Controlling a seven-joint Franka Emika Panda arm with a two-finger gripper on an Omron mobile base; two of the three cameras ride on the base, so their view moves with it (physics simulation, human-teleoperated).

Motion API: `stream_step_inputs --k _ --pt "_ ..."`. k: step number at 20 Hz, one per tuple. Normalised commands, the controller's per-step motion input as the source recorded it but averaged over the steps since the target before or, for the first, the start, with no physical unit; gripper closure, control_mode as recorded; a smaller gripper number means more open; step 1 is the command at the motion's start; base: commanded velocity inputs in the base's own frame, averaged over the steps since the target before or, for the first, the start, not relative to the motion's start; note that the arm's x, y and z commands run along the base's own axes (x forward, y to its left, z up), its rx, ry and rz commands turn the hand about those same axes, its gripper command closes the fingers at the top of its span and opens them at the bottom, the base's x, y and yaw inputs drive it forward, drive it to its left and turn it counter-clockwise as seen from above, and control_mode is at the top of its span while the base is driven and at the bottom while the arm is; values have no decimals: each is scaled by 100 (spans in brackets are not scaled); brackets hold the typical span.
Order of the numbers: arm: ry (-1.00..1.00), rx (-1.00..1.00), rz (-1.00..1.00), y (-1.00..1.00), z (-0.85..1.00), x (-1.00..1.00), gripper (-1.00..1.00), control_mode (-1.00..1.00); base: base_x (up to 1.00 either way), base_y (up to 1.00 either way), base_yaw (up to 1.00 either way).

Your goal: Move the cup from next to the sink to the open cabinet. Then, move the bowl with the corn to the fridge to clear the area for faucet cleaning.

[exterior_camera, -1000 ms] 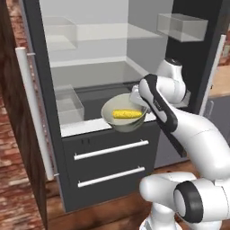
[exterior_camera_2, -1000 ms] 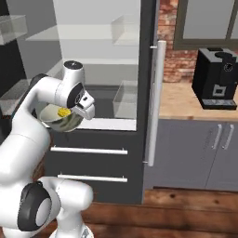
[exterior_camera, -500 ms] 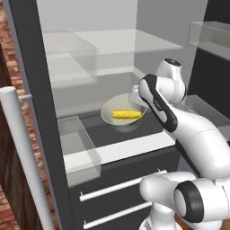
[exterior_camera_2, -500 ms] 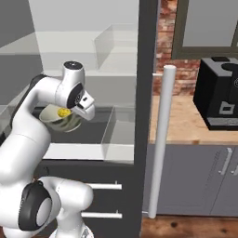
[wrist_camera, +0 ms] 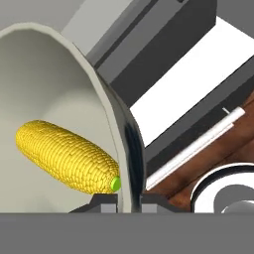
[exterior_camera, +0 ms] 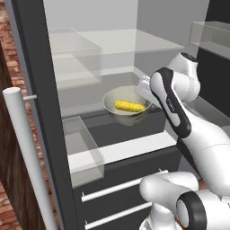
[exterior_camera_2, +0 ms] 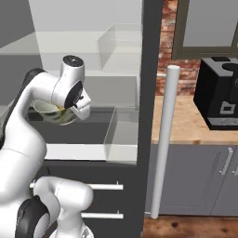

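Pincer clamped on bowl rim, corn inside, within fridge

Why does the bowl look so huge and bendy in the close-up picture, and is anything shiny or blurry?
Hand view: the bowl sits right against the camera, so its rim curves big; the corn stays sharp, and a bright streak glints down the bowl's dark outer wall. Left base view: the bowl looks small, softly lit, no blur.
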Motion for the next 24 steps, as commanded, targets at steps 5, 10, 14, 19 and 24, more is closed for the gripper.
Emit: stream_step_inputs --k 5,10,14,19,24 --pt "-7 29 -36 11 24 -6 100 -100 0 0 0" --pt "-14 23 -19 22 47 -46 100 -100 0 0 0" --pt "-7 4 0 23 0 0 100 -100 0 0 0" --pt "-2 0 -8 48 2 62 100 -100 0 0 0" --pt "21 0 -11 4 4 95 100 -100 0 0 0"
